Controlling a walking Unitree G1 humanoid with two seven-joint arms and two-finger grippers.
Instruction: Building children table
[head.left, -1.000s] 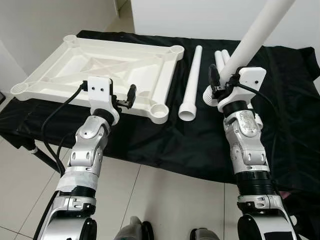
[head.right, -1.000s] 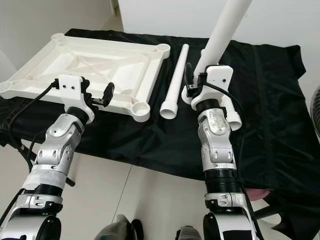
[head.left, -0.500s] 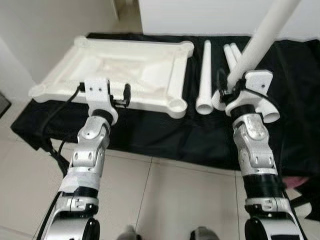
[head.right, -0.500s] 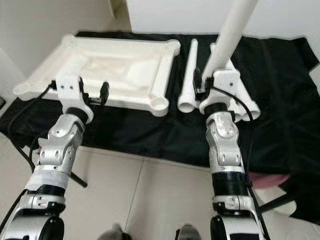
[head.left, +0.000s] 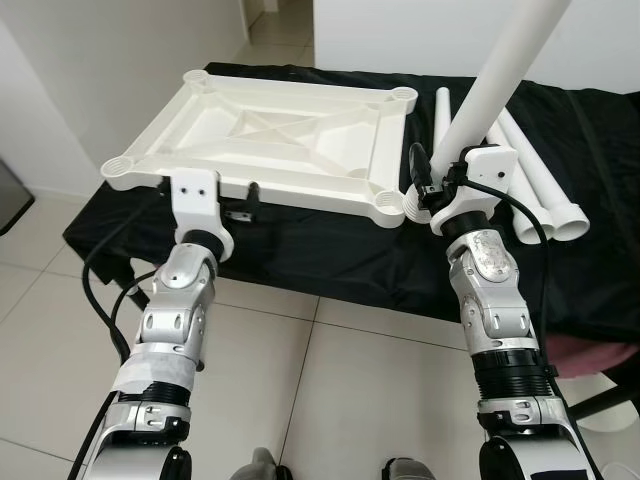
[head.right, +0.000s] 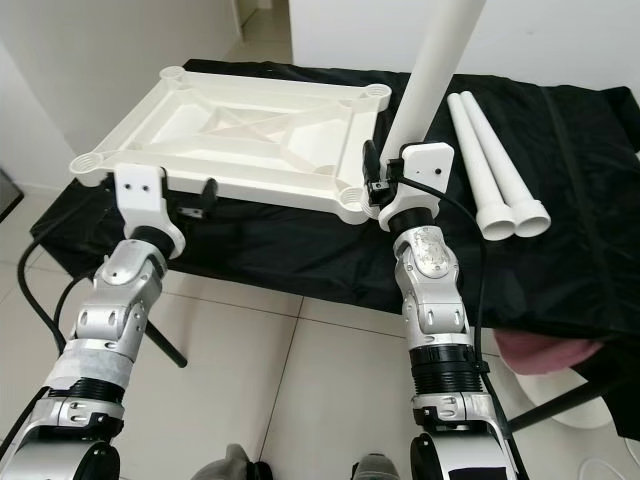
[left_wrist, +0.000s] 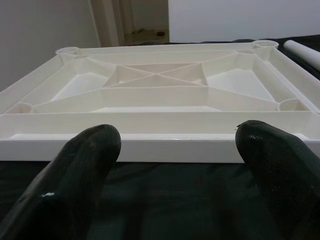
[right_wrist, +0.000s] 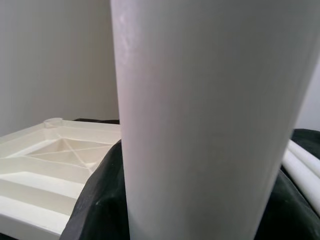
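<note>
The white tabletop (head.left: 280, 130) lies upside down on a black cloth, with round sockets at its corners. My right gripper (head.left: 440, 180) is shut on a long white table leg (head.left: 500, 80) that stands almost upright, tilted a little to the right. The leg's lower end is next to the near right corner socket (head.left: 390, 208). In the right wrist view the leg (right_wrist: 200, 125) is very close. My left gripper (left_wrist: 177, 145) is open, level with the tabletop's near edge (left_wrist: 160, 147) and a little short of it. Nothing sits between its fingers (left_wrist: 90, 150).
Loose white legs (head.right: 490, 165) lie side by side on the black cloth (head.left: 330, 260) to the right of the tabletop. The cloth hangs over the front of a low stand. Pale tiled floor (head.left: 60, 300) lies below, and a white wall stands at the left.
The camera has shifted, so the table now sits further right in the picture. The held leg, earlier over the loose legs, now stands by the tabletop's near right corner.
</note>
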